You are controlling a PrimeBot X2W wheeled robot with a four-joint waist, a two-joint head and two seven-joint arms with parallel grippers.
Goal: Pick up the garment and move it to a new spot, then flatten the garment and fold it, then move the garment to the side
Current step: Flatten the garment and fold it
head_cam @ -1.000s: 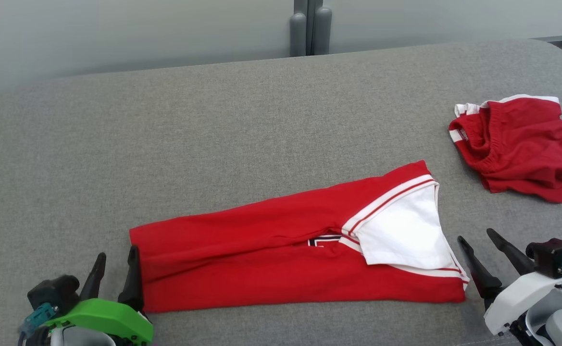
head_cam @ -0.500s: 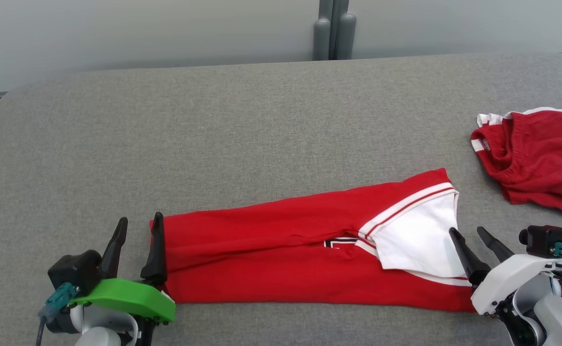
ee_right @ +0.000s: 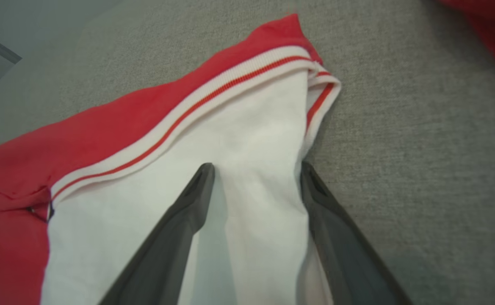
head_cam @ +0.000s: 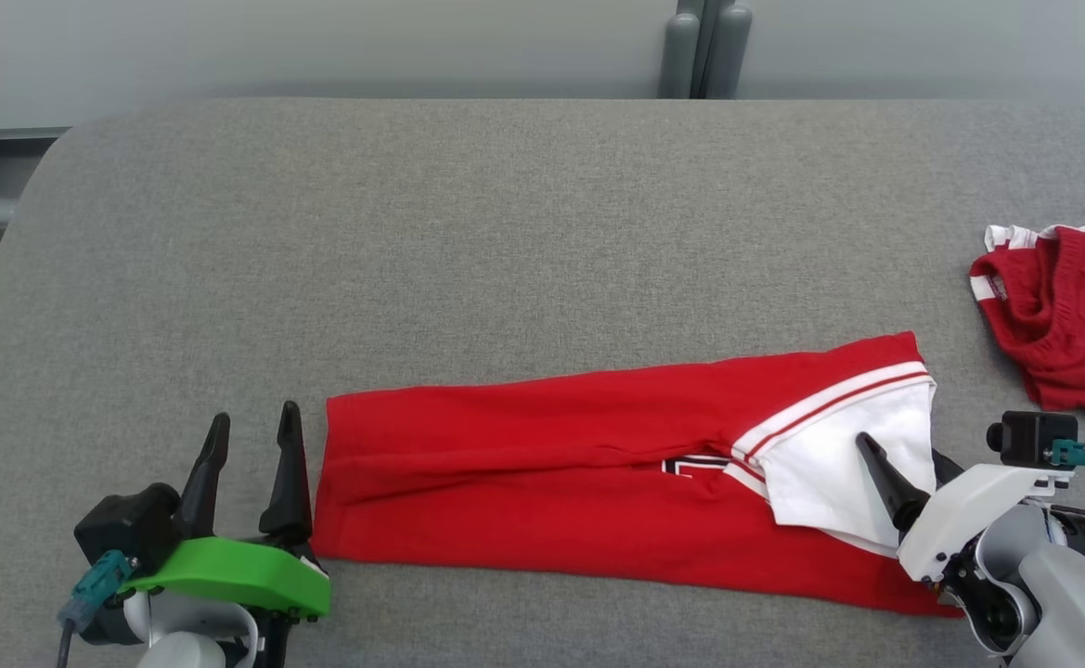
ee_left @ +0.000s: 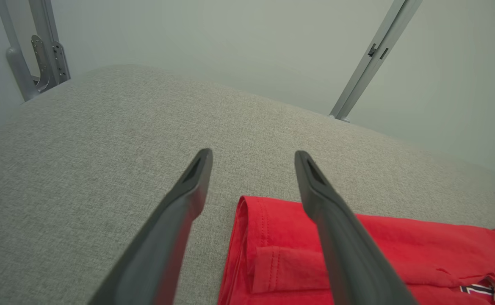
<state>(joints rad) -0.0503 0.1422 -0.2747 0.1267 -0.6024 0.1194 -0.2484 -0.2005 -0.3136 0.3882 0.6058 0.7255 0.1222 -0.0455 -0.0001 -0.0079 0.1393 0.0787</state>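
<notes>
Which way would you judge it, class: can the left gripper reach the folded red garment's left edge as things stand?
Probably yes. The left gripper stands open right beside the edge of the red garment, and nothing lies between them on the grey surface.

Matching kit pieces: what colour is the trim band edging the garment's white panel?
Trim band: white with a thin red stripe; clearest in the right wrist view.

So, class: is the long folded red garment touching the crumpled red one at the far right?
Apart. The head view shows bare grey surface between the folded garment and the crumpled red garment.
</notes>
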